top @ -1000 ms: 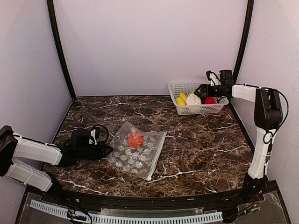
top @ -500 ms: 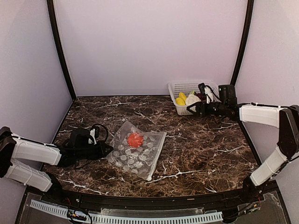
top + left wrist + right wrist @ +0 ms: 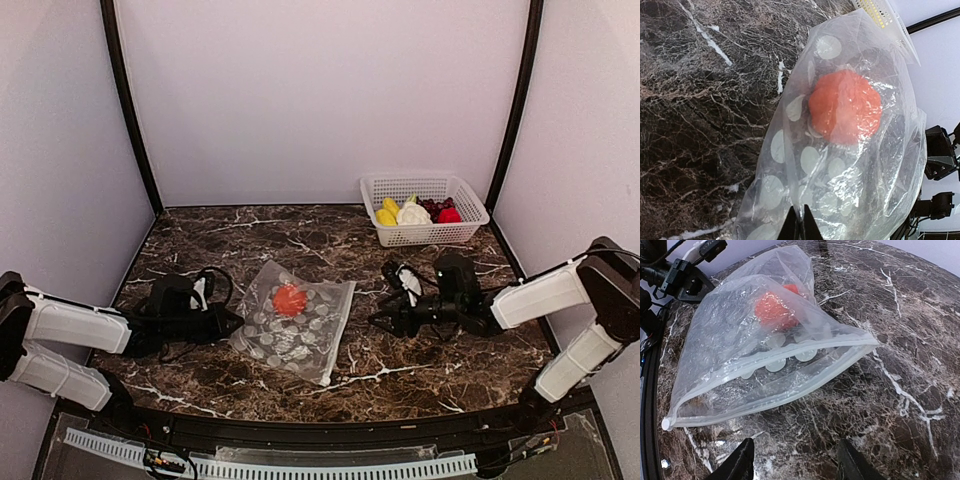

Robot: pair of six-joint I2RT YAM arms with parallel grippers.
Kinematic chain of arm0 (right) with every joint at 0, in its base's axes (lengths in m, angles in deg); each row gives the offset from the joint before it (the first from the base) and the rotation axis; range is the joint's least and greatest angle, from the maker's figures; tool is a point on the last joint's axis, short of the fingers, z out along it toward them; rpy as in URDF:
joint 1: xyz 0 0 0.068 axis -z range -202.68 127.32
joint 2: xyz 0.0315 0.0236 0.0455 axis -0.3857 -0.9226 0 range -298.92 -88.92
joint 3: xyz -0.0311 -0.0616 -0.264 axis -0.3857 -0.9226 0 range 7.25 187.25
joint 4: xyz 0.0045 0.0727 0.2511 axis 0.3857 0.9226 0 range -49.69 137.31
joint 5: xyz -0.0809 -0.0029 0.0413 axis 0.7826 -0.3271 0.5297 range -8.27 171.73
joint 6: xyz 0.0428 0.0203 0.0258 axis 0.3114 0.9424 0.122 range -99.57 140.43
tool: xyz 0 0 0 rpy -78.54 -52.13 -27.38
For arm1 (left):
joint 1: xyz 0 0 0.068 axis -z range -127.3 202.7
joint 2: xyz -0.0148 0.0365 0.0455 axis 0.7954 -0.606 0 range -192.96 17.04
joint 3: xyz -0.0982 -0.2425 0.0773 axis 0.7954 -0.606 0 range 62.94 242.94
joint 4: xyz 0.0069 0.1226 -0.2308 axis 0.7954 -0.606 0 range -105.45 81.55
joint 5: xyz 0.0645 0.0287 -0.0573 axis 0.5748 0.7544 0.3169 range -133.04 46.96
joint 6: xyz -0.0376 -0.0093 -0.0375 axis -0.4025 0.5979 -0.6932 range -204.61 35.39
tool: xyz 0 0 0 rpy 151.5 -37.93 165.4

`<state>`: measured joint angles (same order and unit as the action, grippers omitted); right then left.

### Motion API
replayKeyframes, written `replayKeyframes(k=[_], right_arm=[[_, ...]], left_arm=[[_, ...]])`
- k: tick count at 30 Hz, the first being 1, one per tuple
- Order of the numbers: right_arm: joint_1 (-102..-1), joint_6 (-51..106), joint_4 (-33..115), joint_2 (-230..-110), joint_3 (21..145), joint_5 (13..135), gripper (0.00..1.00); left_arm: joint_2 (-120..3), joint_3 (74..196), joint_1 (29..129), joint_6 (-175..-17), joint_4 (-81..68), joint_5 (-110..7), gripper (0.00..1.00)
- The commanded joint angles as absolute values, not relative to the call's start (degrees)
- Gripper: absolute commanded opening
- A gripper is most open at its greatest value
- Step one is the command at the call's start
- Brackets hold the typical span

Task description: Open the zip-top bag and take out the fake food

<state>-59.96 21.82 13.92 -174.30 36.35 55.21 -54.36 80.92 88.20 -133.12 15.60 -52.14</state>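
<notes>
Pressed together, the fingertips of the left gripper point(image 3: 797, 226) are seen pinching a fold of the zip-top bag point(image 3: 295, 325) at the bag's 9 o'clock edge. In the left wrist view the film is drawn up from that pinch into a loose, crinkled dome. The right gripper point(image 3: 385, 300) is held low over the table point(image 3: 440, 370) at 3 o'clock of the bag, near it but not touching. Its fingers are spread and nothing is held between them. In the right wrist view the two fingertips are seen at either side of the bottom edge, with bare marble between them and the bag's zip strip just beyond.

The bag is found slightly toward 8 o'clock from the table's centre. Its zip strip runs along the 3 o'clock side, facing the right gripper. Whether the strip is sealed along its whole length cannot be told. One red piece point(image 3: 290, 299) of the fake food is enclosed in the bag, toward its 12 o'clock end, above the pale dots.

More fake food is gathered in a white lattice basket point(image 3: 425, 236) at 1 o'clock on the table, well apart from the bag: yellow pieces point(image 3: 388, 213), a white cauliflower point(image 3: 414, 213), dark grapes point(image 3: 433, 206) and a red piece at the basket's 3 o'clock end.
</notes>
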Motion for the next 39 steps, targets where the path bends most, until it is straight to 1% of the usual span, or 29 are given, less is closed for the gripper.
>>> replayKeyframes(k=[1, 7, 10, 11, 13, 15, 18, 21, 23, 28, 32, 37, 39], right_arm=[[-63.8, 18.7, 0.3, -180.5, 36.1, 58.1, 0.53], [-68.8, 17.2, -6.3, -189.2, 40.5, 60.1, 0.5], [-70.5, 16.1, -9.3, -192.5, 42.7, 61.1, 0.51], [-71.0, 15.7, -10.9, -193.5, 43.2, 61.2, 0.53], [-71.4, 15.1, -13.9, -195.7, 43.9, 60.9, 0.65], [-71.7, 14.3, -15.6, -198.0, 45.1, 60.8, 0.74], [-72.1, 13.8, -18.7, -200.3, 45.7, 61.0, 0.84], [-72.5, 13.8, -21.3, -201.8, 45.7, 61.7, 0.91], [-72.7, 14.2, -22.3, -203.2, 46.0, 61.7, 0.94], [-73.1, 15.1, -24.9, -205.6, 46.5, 62.9, 0.97], [-73.1, 15.5, -26.0, -206.7, 46.6, 62.9, 0.99], [-73.1, 15.4, -25.7, -208.0, 47.2, 61.5, 0.91], [-73.1, 15.5, -25.6, -208.2, 47.1, 61.1, 0.91]], left_arm=[[-53.3, 82.5, 87.9, -133.1, 13.2, -53.4, 0.01], [-52.6, 83.2, 87.9, -132.3, 11.8, -54.4, 0.01], [-52.2, 83.7, 87.8, -131.1, 11.0, -55.7, 0.01], [-51.9, 84.2, 87.9, -130.7, 10.5, -56.6, 0.01], [-51.5, 85.1, 87.9, -129.5, 9.5, -58.2, 0.01], [-50.9, 86.2, 87.9, -127.9, 8.4, -59.8, 0.01], [-49.9, 87.6, 87.9, -125.6, 7.6, -62.2, 0.01], [-48.8, 88.9, 88.0, -123.5, 7.3, -65.9, 0.01], [-48.1, 89.9, 88.3, -121.9, 6.9, -67.6, 0.01], [-47.2, 93.6, 89.2, -117.7, 2.8, -69.2, 0.01], [-47.5, 94.2, 89.4, -117.4, 2.3, -69.4, 0.01], [-48.0, 93.7, 89.4, -118.1, 2.6, -68.6, 0.01], [-48.2, 93.3, 89.4, -118.6, 3.3, -68.2, 0.01]])
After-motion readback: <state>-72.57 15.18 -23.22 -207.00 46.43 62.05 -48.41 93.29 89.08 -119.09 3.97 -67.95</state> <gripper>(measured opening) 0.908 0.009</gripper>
